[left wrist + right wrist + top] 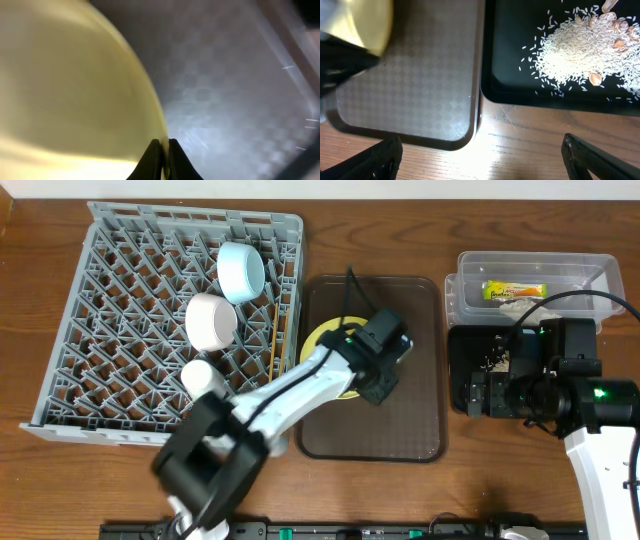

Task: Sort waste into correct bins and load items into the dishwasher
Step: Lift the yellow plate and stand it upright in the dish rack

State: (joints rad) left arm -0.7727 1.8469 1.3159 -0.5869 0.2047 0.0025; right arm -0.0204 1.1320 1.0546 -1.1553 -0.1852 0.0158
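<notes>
My left gripper (164,150) is shut on the rim of the yellow plate (65,85), which is over the brown serving tray (235,100). In the overhead view the plate (320,340) is largely hidden under the left arm and gripper (365,380). My right gripper (482,160) is open and empty above bare table, just in front of the black tray (520,95) that holds rice scraps (585,55). The grey dish rack (110,300) holds the blue bowl (240,272), pink-white bowl (210,320), white cup (203,377) and chopsticks (275,330). The clear tub (590,275) holds the snack wrapper (515,290) and paper scrap (522,308).
The brown serving tray (400,420) lies between the rack and the black tray (458,350). The right arm (560,380) hangs over the black tray. The brown tray's corner (460,140) nearly touches the black tray.
</notes>
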